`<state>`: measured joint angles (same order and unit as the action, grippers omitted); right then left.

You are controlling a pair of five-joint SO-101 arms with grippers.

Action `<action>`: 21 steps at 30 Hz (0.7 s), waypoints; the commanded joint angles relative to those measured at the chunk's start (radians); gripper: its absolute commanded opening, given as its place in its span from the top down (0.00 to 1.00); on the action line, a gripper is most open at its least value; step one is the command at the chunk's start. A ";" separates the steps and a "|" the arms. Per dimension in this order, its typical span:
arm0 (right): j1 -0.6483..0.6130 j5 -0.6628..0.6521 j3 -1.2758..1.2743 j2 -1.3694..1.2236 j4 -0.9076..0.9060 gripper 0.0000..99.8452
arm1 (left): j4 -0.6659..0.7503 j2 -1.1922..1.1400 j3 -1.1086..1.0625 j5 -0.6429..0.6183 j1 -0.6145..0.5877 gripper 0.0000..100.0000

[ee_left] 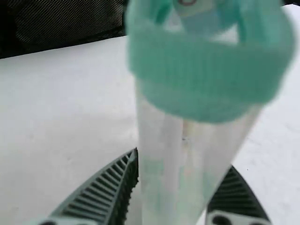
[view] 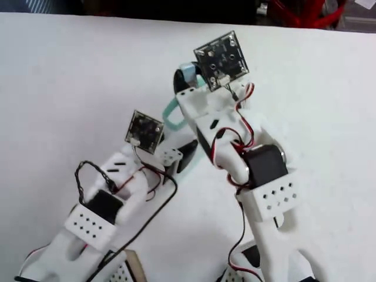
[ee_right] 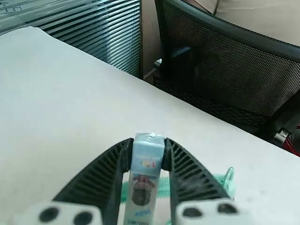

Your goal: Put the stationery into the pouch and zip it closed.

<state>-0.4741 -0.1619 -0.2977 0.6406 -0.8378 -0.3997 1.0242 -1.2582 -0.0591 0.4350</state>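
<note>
Your left gripper (ee_left: pixel 183 164) clamps pouch (ee_left: pixel 187 140): likely limp, slick; hold near teal band (ee_left: pixel 206 79). Right gripper (ee_right: pixel 148 145) pinches blue block (ee_right: pixel 147 164): light, rigid.

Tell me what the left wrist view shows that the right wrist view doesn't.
Left wrist view: the left hand clamped on a clear pouch, with its broad mint-green loop up close. Right wrist view: the right hand shut on a small light-blue stationery item, a mint-green zipper pull beside it, and window blinds. Both: the white table and a black mesh chair behind it.
</note>
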 commanded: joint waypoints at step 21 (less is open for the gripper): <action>0.007 0.121 -0.164 0.159 0.094 0.98 | 0.006 0.002 0.041 -0.009 -0.007 0.77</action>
<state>-0.4726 -0.0437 -0.4235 0.7296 -0.8025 -0.3997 1.0242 -1.2582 -0.0591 0.4365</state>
